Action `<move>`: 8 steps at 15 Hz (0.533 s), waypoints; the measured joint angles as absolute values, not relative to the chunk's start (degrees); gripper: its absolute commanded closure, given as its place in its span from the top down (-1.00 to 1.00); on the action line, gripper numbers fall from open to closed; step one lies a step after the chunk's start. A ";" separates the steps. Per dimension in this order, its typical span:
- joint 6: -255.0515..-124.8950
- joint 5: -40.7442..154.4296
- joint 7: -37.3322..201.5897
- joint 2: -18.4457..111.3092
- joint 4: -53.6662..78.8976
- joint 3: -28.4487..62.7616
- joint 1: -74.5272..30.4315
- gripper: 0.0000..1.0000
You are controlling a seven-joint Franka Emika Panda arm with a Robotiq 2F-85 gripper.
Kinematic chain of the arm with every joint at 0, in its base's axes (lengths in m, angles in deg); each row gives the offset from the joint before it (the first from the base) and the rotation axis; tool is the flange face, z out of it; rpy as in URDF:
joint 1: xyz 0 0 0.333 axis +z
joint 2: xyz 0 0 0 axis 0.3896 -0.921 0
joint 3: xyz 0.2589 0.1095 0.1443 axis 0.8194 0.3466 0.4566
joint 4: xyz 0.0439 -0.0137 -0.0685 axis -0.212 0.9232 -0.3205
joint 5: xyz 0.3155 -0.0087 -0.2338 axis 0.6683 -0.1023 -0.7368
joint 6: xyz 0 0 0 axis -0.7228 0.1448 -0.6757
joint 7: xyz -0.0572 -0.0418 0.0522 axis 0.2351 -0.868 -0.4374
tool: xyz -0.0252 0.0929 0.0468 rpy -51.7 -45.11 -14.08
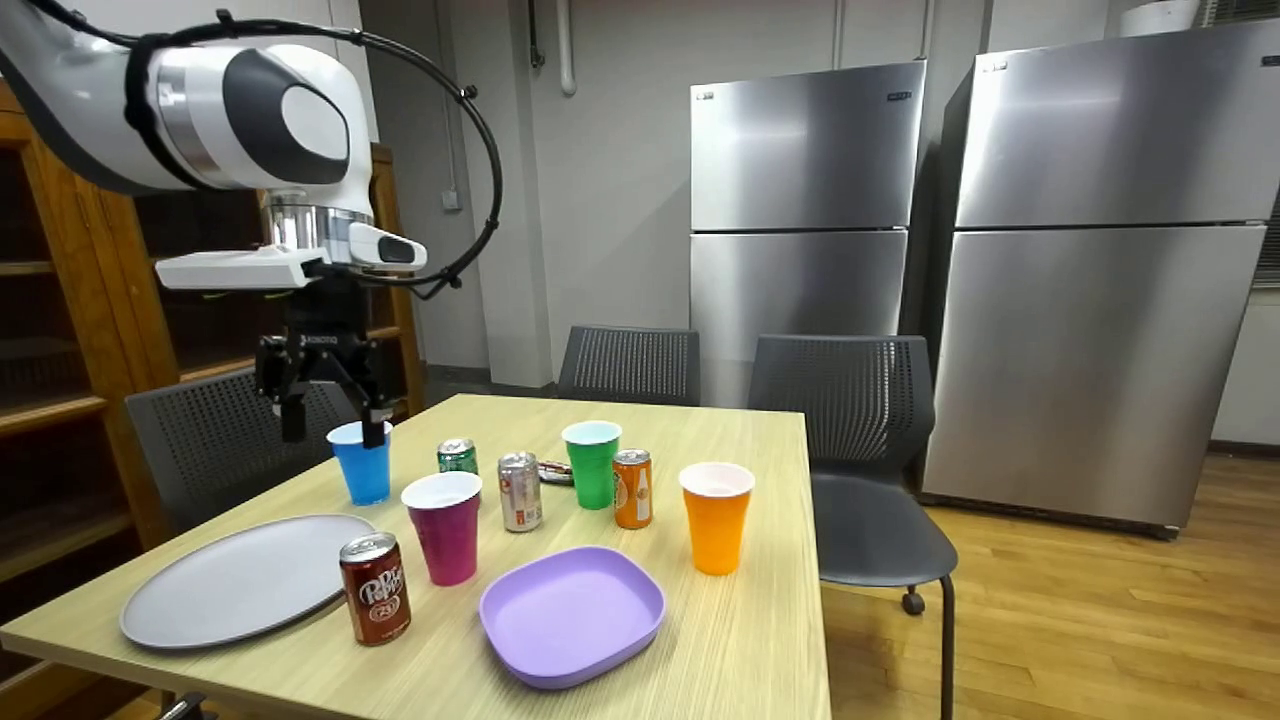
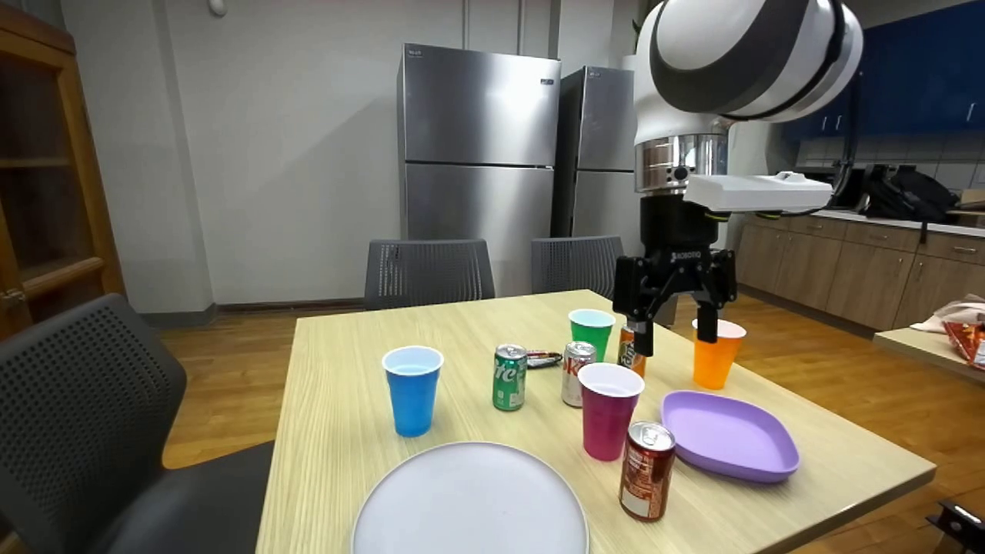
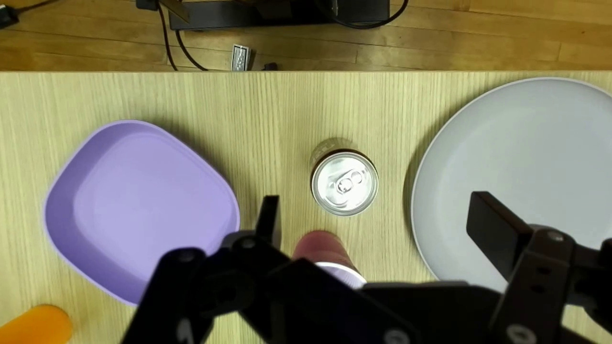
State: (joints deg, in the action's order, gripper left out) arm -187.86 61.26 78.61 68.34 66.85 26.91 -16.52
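In an exterior view we saw the fingers [image 1: 374,430], spread and empty, above the table [image 1: 750,640]. In an exterior view the brown can [image 2: 647,477] stood upright near the magenta cup [image 2: 606,423]. In the wrist view it stood between purple plate [image 3: 143,205] and grey plate [image 3: 516,153]; we judged this a pre-grasp hover, calling next for centring and descent.

Gap between purple plate [image 3: 143,200] and soda can [image 3: 344,184], maroon cup [image 3: 325,248] obstructing beside the can

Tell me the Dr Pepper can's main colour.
Dark reddish-brown; the can shows best in an exterior view.
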 measured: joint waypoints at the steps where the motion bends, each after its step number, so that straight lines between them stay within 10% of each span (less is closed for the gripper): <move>1: -188.76 61.05 78.70 68.00 67.35 27.08 -16.41 1.00; 8: -196.42 58.98 78.70 63.81 70.44 27.46 -16.12 1.00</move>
